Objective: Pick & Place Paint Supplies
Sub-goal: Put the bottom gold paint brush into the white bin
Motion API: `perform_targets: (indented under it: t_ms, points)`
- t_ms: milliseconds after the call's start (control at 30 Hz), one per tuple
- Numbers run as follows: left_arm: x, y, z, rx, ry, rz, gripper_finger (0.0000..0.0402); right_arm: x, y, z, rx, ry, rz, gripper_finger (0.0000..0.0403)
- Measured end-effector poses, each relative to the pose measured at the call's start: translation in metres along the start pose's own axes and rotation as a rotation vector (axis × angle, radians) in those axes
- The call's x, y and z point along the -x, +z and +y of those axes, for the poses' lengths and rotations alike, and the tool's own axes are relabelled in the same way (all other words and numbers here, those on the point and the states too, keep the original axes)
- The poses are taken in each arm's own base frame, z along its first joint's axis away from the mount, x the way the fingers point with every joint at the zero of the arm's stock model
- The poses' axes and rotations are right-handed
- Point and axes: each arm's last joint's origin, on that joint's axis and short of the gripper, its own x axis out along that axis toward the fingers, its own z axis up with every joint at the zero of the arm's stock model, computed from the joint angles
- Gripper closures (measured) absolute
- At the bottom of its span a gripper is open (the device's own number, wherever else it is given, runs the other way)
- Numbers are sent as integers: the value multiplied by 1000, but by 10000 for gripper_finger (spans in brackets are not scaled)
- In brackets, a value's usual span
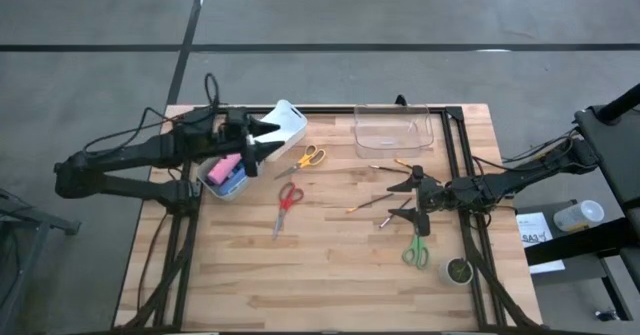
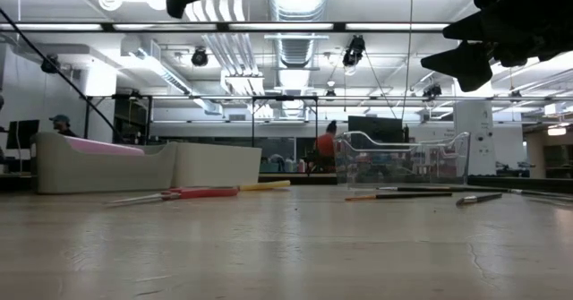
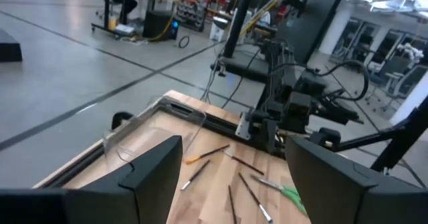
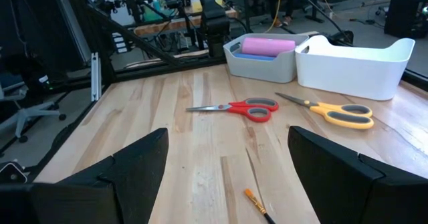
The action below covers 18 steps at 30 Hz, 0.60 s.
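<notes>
A pink bottle (image 1: 227, 165) lies in a grey bin (image 1: 214, 184) at the table's left, on top of a blue item (image 1: 238, 179); both also show in the right wrist view, the pink bottle (image 4: 267, 46) above the blue. My left gripper (image 1: 272, 141) hovers open above the table between the grey bin and a white bin (image 1: 288, 121), its fingers level and nothing between them. Thin brown paintbrushes (image 1: 372, 203) lie on the table right of centre, with one more (image 1: 388, 164) farther back. My right gripper (image 1: 400, 200) stands open well above them, touching nothing.
A clear container (image 1: 392, 132) stands at the far edge. Yellow scissors (image 1: 311, 157), red scissors (image 1: 287, 199) and green scissors (image 1: 415, 251) lie on the wood. A small white round pot (image 1: 458, 271) sits at the near right. People show in the room beyond.
</notes>
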Motion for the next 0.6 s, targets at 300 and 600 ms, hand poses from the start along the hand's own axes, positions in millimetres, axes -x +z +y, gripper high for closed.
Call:
perform_targets:
  t_ms: [300,600]
  points:
    - [3,-1,1,0,17,9,130,0,0,0,0,0,0,96]
    - [3,-3,1,9,23,32,130,0,0,0,0,0,0,96]
